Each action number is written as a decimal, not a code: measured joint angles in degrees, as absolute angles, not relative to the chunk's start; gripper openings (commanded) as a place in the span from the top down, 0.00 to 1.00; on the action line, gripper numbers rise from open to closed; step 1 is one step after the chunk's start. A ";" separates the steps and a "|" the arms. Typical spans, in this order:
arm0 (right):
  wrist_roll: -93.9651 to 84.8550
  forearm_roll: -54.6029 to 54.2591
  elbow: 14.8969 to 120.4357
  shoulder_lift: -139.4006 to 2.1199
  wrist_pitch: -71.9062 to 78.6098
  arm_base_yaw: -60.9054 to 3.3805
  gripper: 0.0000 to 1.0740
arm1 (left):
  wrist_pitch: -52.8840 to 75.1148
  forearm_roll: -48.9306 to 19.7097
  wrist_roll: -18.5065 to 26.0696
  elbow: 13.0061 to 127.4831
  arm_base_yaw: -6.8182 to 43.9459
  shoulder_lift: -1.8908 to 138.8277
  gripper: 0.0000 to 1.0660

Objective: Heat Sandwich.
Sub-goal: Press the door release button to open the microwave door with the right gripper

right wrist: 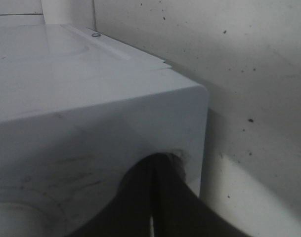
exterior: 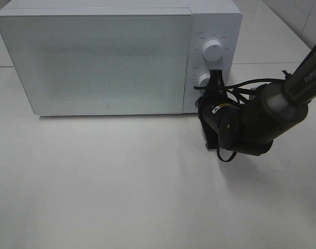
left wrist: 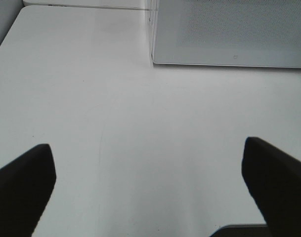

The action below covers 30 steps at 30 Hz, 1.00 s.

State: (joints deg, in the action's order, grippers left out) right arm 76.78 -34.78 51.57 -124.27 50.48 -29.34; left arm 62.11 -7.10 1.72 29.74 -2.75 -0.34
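**Working on the microwave knob**

My right jaws are pressed tight together and holding nothing. Their tips are resting on the front of the microwave (exterior: 95, 62), right beside the lower knob (exterior: 204, 79). The upper knob (exterior: 213, 52) is just above, and I am not touching it.

My left jaws are spread wide and holding nothing. They are hanging over the bare white surface (left wrist: 115, 123), near the microwave's front corner.

The door (exterior: 100, 59) is shut. So I am guessing the step now is opening the door. Next I am going to need to press that lower knob in, gently, so my tips do not slip off.

I am not seeing the sandwich anywhere. The door is frosted, so I cannot tell if it is inside. I also cannot read the tiny marks around the knobs.
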 measured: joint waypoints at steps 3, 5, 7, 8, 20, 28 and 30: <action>76.60 -35.47 51.97 -124.85 50.48 -29.62 1.00 | 62.11 -7.10 1.72 29.74 -2.75 -0.34 0.08; 75.97 -36.61 52.60 -125.13 50.02 -29.85 1.00 | 62.11 -7.10 1.72 29.74 -2.75 -0.34 0.08; 75.69 -36.84 52.65 -125.13 50.02 -29.85 1.00 | 62.11 -7.10 1.72 29.74 -2.75 -0.34 0.08; 75.63 -36.90 52.65 -125.13 50.02 -29.85 1.00 | 62.11 -7.10 1.72 29.74 -2.75 -0.34 0.08; 75.23 -37.30 52.77 -125.13 50.02 -29.97 1.00 | 62.11 -7.10 1.72 29.74 -2.75 -0.34 0.08; 75.17 -37.30 52.94 -125.13 48.99 -29.97 1.00 | 62.11 -7.10 1.72 29.74 -2.75 -0.34 0.08; 75.17 -37.36 53.11 -125.13 48.36 -29.97 1.00 | 62.11 -7.10 1.72 29.74 -2.75 -0.34 0.08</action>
